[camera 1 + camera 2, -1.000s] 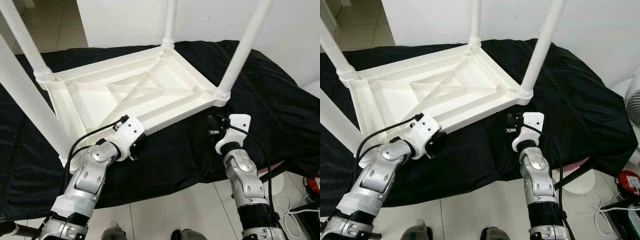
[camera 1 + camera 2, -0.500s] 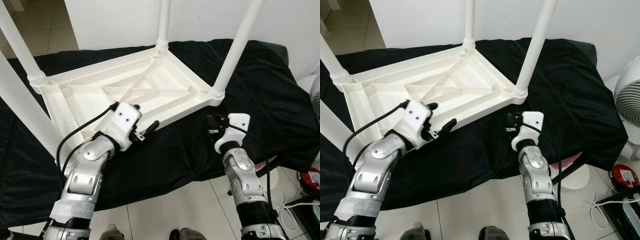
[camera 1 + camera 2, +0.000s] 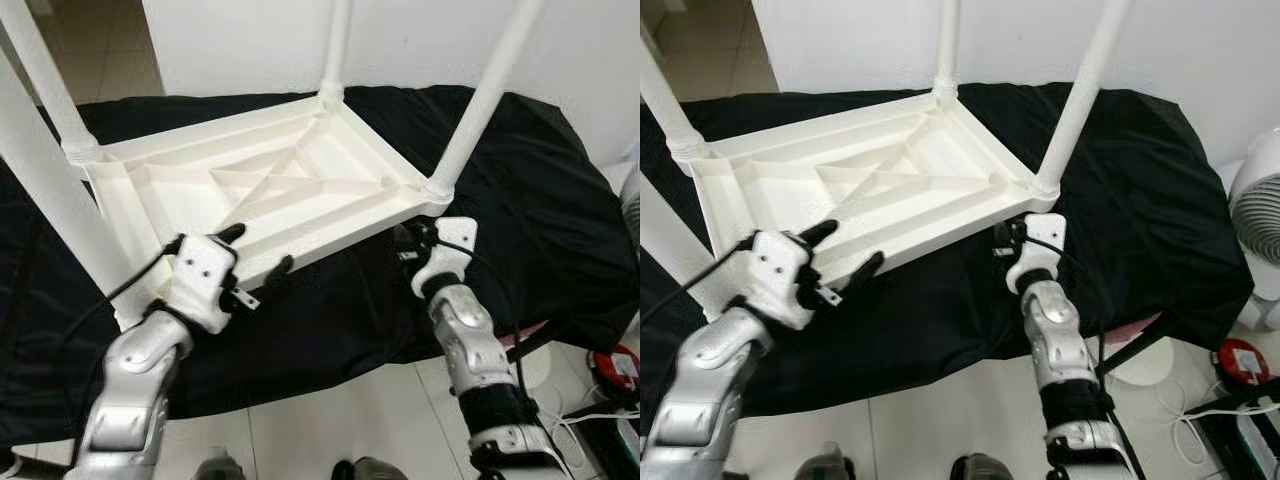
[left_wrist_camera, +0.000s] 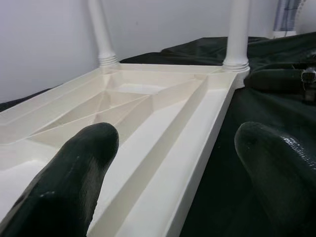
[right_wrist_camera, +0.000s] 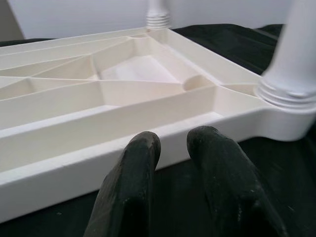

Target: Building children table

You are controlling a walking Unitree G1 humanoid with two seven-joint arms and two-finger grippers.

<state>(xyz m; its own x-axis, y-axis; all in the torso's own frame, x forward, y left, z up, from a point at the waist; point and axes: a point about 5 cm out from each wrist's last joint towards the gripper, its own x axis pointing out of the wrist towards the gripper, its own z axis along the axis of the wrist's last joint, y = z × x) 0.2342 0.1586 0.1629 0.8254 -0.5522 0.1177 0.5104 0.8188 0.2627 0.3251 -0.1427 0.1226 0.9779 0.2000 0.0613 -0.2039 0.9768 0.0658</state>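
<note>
We see upturned white table [image 3: 270, 185] on black-draped bed [image 3: 540, 200], legs up | left pincer [image 3: 257, 252] spread wide astride its near rim | right pincer [image 5: 173, 148] nearly closed, empty, beside near-right corner

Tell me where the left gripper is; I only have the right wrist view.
Observer: The left gripper is open, its fingers straddling the near rim of the upturned table top.
Operator: How many legs are in?
Observer: Four stand up, one at each corner; the near-left leg is beside the left arm.
Operator: Anything off to my right?
Observer: A white fan stands on the floor, to the right of the black cloth under the table top.
</note>
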